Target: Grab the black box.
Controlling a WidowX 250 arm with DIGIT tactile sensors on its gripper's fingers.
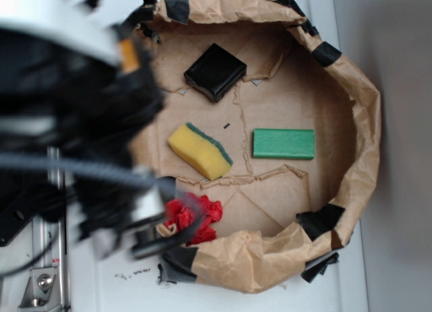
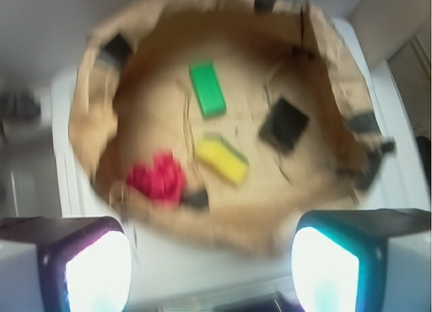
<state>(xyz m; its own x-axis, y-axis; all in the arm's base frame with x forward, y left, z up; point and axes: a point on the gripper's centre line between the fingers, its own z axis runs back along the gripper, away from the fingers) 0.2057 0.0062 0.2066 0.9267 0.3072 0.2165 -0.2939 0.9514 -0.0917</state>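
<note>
Wrist view puts the gripper [image 2: 210, 271] nearest of all: its two fingers, one purple-edged at the left and one teal-edged at the right, stand wide apart with nothing between them, so the claw is released. It hangs high, outside the near rim of the brown paper nest [image 2: 94, 157]. Just inside that rim lies a red crumpled thing [image 2: 156, 177], then the yellow sponge [image 2: 223, 160] with its green scouring side near the middle. Right of the sponge and a little farther sits the black box [image 2: 284, 125], flat on the paper floor, apart from everything else. Farthest is the flat green block [image 2: 207, 89]. In the exterior view the box [image 1: 215, 71] lies close under the nest's upper wall, clear of the sponge [image 1: 200, 150].

By my judgement this is the approach step: nothing is grasped yet. The next move calls for carrying the open claw over the rim, centring it on the box, squaring the fingers to two opposite sides, then descending and closing
</note>
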